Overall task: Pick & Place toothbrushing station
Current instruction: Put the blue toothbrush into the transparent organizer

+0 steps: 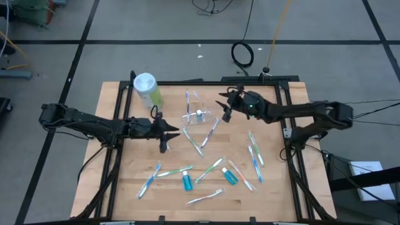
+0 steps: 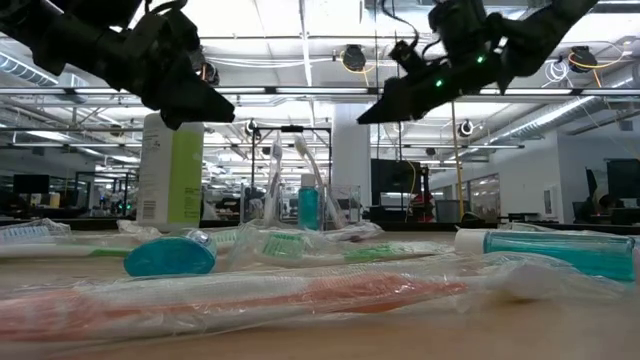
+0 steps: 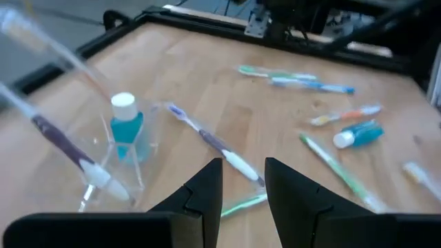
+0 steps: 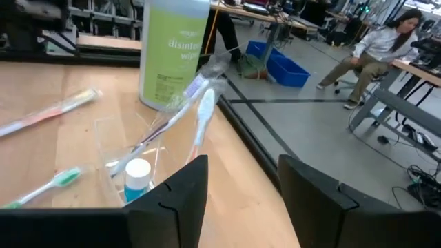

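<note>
The toothbrushing station is a small clear holder (image 1: 199, 113) standing on its base in the middle of the table's back half. A blue white-capped tube (image 3: 126, 124) stands in it, and wrapped toothbrushes (image 4: 195, 103) lean out over its rim. My left gripper (image 1: 174, 134) hovers open just left of and nearer than the holder, above the table, with nothing between its fingers (image 3: 207, 189). My right gripper (image 1: 223, 103) hangs open in the air to the holder's right, a little farther back, with nothing in it (image 4: 242, 172). Both show raised in the low view (image 2: 195, 100) (image 2: 385, 110).
A tall green canister (image 1: 147, 90) with a white lid stands at the far left of the table. Several loose wrapped toothbrushes (image 1: 206, 172) and two blue tubes (image 1: 186, 181) (image 1: 229, 177) lie across the near half and the right side (image 1: 255, 156). A person sits in the room beyond (image 4: 386, 45).
</note>
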`<action>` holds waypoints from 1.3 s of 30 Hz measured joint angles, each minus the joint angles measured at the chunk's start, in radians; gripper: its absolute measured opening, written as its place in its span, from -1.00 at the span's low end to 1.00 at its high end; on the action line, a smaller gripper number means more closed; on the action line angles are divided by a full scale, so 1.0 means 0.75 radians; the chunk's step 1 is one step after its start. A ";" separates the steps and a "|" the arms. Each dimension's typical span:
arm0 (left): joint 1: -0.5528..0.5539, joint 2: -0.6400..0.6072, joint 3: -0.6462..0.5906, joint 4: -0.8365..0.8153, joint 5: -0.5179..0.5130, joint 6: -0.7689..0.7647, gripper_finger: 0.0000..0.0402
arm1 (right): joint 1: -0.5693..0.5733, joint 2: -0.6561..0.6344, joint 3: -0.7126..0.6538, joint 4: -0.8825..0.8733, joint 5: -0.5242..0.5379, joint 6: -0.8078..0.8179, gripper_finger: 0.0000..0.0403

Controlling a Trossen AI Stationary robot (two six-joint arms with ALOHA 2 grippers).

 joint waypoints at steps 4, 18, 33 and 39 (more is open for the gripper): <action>-0.013 0.000 0.001 -0.041 -0.001 -0.070 -0.44 | 0.000 -0.124 0.000 -0.106 0.000 -0.003 -0.16; -0.220 0.176 0.410 -0.907 0.126 -0.875 -0.44 | 0.000 -0.230 0.001 -0.376 0.002 0.020 -0.16; -0.565 0.550 0.413 -1.038 0.207 -1.534 -0.44 | 0.001 -0.229 0.001 -0.065 0.001 -0.102 -0.16; -0.567 0.549 0.413 -1.119 0.233 -1.559 -0.44 | 0.003 -0.229 0.001 -0.053 0.001 -0.074 -0.16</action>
